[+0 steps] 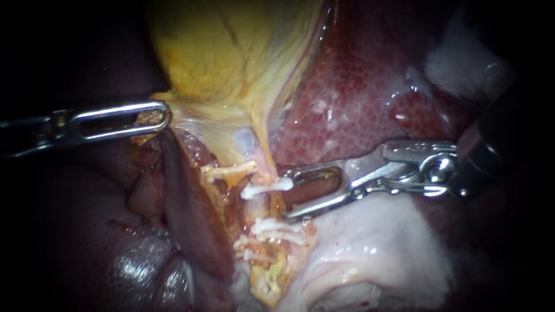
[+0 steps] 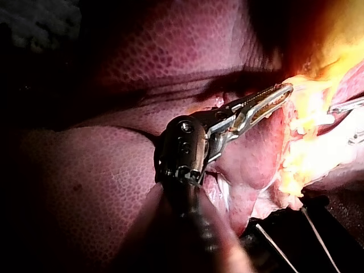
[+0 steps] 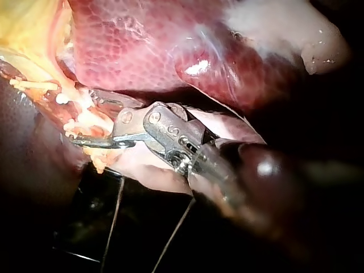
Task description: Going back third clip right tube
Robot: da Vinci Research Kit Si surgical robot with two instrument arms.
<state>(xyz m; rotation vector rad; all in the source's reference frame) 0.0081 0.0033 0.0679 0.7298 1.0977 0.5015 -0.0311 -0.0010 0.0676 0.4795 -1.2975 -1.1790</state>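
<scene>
White clips (image 1: 276,226) cross the right tube (image 1: 270,205) at the centre of the frame. Just right of them, the right tool (image 1: 288,195) stands with its jaws wide apart and empty, seemingly placed to back away cleanly. At mid-left, the left tool (image 1: 165,115) is clamped on the gallbladder (image 1: 231,55) edge, apparently to hold the tube taut and exposed.
</scene>
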